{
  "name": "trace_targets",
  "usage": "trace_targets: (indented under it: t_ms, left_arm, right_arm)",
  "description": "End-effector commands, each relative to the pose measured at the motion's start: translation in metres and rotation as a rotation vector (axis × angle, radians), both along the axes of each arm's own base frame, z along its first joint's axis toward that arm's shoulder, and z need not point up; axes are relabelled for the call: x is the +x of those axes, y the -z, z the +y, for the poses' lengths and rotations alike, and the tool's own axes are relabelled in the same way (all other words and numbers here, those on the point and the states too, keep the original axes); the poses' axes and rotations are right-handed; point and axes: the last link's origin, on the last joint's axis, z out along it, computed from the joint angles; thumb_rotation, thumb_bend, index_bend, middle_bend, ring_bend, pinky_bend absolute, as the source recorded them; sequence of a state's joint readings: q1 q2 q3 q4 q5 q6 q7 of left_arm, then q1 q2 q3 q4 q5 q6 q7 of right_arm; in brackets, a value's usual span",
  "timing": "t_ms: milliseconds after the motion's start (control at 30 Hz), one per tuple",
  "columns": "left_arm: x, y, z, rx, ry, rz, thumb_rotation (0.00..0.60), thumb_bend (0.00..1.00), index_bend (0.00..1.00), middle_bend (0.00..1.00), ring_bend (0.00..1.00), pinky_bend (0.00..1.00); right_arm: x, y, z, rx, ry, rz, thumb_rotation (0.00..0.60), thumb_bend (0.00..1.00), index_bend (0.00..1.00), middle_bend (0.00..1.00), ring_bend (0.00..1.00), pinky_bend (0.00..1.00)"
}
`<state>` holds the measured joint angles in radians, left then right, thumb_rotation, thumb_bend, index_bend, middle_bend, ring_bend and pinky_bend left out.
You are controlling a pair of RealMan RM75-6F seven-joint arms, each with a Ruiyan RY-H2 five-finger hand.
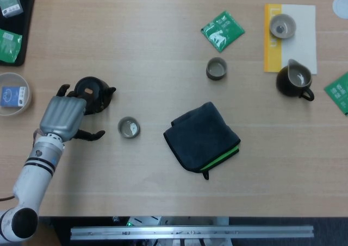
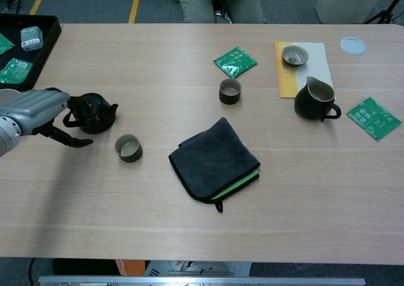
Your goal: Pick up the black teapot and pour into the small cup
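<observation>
Head view: the silver, black-fingered left hand (image 1: pixel 64 115) sat at the handle side of the small round black teapot (image 1: pixel 91 92), which stood upright on the pale wooden surface (image 1: pixel 163 50).
Teapot from hand: just beyond and slightly to the right of the hand's back; dark fingertips reached in beside the pot's body, the thumb splayed out low, away from the teapot.
Hand state: fingers partly spread around the teapot; neither view showed plainly whether they had closed on the handle, so the grip could not be told.
Teapot axis: spout pointed away from the hand, toward the small grey-green ceramic cup (image 1: pixel 129 127), handle toward the hand.
Cup from teapot: near, off the spout side and a little toward the robot, not touching it.
Chest view: left hand (image 2: pixel 39 106) level with the teapot (image 2: pixel 95 111), which rested on the surface; cup (image 2: pixel 128 148) stood upright and open.
Nearer arm: the left, by far; the right hand appeared in neither view.
Judgement: the coming lift likely depended on securing the handle before tipping the spout over the cup.
</observation>
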<state>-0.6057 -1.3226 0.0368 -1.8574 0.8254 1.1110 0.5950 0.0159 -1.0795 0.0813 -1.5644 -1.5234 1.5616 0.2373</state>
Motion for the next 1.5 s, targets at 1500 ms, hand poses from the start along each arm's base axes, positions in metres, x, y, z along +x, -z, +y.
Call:
trace_targets:
  t_ms: [1500]
  left_arm:
    - [-0.008,0.014,-0.009,-0.037,-0.046,0.004,0.362,0.17,0.33,0.38,0.29,0.08]
  right_arm:
    - [0.001,0.0,-0.002,0.0,0.002,0.004,0.6,0.19,0.46,0.42,0.29,0.32]
